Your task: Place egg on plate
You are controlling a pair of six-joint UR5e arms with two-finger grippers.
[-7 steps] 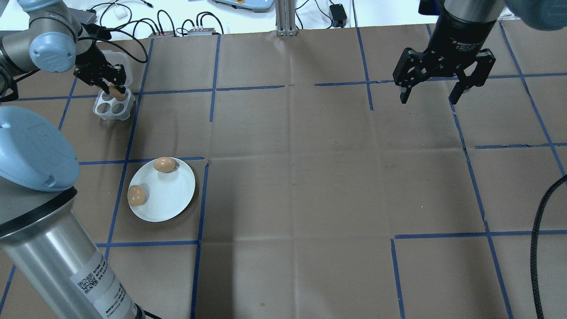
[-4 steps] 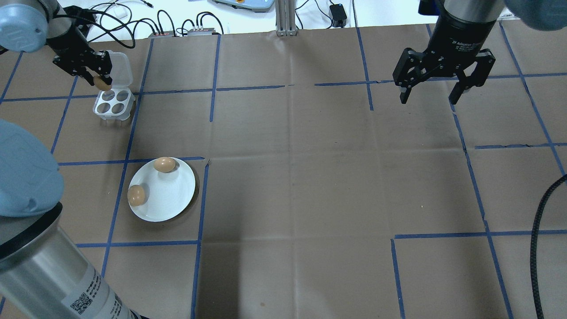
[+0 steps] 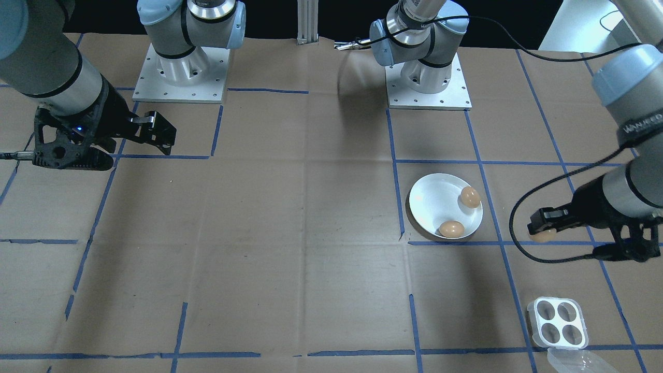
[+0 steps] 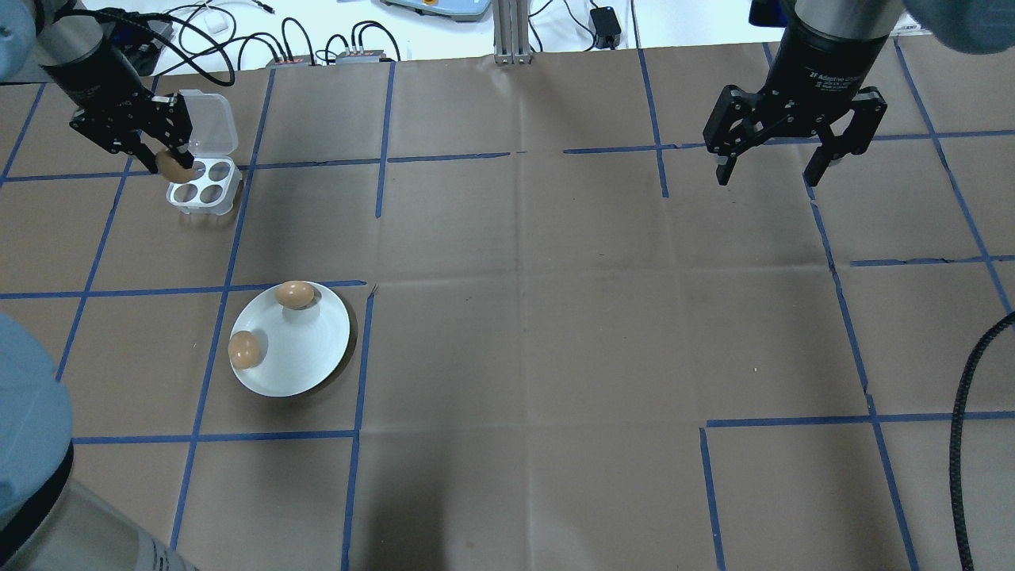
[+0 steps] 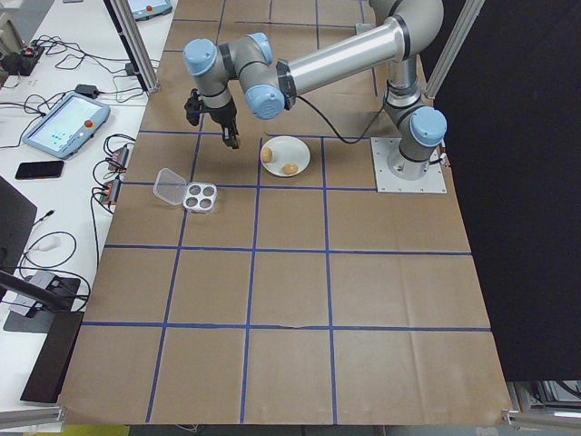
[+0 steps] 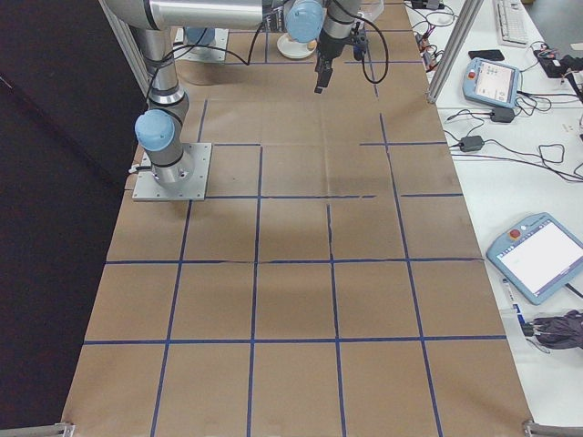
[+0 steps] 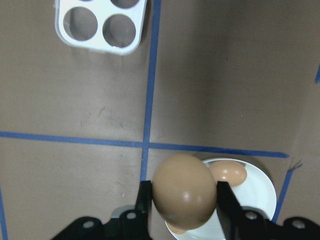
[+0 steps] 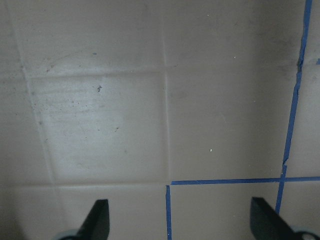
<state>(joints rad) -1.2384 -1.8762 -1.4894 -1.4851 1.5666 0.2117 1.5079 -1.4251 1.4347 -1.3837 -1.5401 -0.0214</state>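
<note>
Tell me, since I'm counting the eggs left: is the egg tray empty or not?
Empty: all four cups of the egg tray show bare; its lid lies open.

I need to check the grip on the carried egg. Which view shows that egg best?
The left wrist view: the egg fills the foreground, clamped between both fingers of the left tool. The front-facing view shows it small at the tool tip; overhead it is partly hidden; the side views show too little.

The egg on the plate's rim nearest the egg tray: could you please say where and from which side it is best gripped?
Probably from straight above, end effector fingers closing across the egg's narrow middle. It lies on its side against the plate's raised rim, so a sideways approach would likely hit that rim.
</note>
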